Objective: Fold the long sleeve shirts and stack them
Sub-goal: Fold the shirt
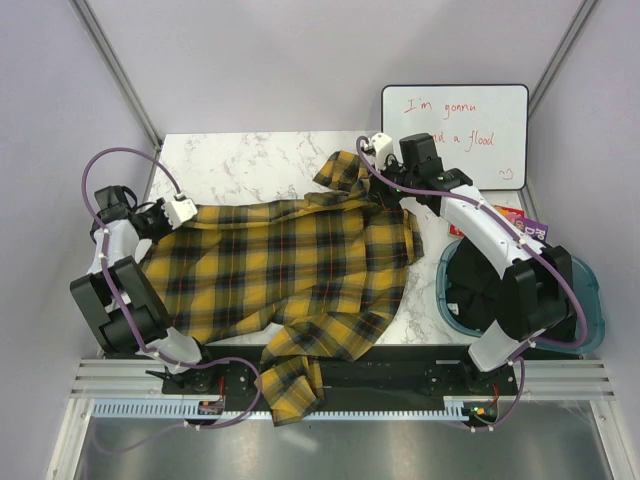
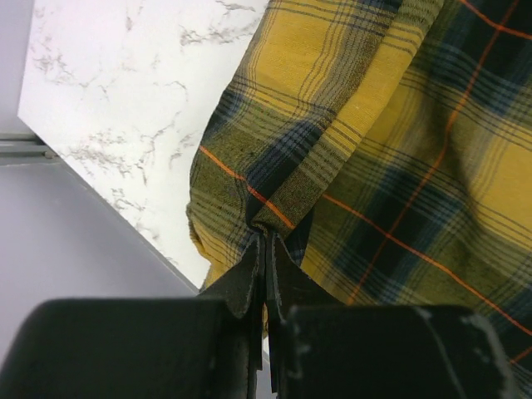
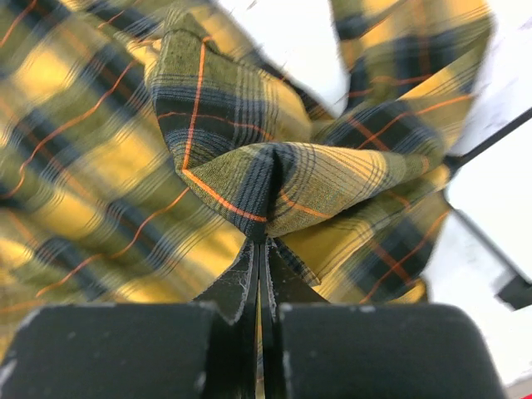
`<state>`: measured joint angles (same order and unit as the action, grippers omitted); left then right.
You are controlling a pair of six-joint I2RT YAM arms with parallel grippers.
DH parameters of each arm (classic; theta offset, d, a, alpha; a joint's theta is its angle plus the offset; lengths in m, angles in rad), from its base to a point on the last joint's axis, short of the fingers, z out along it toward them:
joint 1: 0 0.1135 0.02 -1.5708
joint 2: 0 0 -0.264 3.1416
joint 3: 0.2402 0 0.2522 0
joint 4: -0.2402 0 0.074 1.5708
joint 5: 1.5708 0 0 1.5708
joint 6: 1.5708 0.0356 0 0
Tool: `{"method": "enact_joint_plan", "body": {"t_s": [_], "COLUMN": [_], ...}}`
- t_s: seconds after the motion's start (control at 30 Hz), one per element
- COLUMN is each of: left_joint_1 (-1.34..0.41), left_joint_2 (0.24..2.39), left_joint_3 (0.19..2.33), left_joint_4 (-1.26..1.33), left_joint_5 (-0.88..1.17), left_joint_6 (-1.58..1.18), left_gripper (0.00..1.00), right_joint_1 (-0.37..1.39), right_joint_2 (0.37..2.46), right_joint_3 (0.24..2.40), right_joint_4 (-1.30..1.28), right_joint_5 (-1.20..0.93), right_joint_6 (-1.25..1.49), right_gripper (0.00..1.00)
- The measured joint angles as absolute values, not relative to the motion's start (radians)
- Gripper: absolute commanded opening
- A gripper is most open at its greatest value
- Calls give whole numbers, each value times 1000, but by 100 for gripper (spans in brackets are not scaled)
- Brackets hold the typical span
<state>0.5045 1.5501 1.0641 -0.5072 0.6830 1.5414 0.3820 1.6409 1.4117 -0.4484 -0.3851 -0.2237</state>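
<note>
Soft, even light from above washes the marble table (image 1: 250, 160) in the top view, leaving only faint shadows near its right edge. In the right wrist view the plaid shirt (image 3: 249, 166) smears into blur at the left and top, and the background burns out white. The left wrist view is sharp mid-frame, dim and soft along the bottom.
</note>
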Motion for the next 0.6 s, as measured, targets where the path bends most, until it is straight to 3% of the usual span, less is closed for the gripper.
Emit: {"method": "enact_joint_plan", "body": {"t_s": [0.6], "left_joint_1": [546], "left_joint_2": [1476], "left_joint_3": [929], "left_joint_4": [-557], "left_joint_5": [678], "left_joint_6": [1644], "left_gripper": [2], "right_joint_1": [501], "right_joint_2": [1521], "right_joint_3": [1182], "right_joint_4": [-491], "right_joint_5": [-384], "right_joint_6": [-159], "right_gripper": [0]}}
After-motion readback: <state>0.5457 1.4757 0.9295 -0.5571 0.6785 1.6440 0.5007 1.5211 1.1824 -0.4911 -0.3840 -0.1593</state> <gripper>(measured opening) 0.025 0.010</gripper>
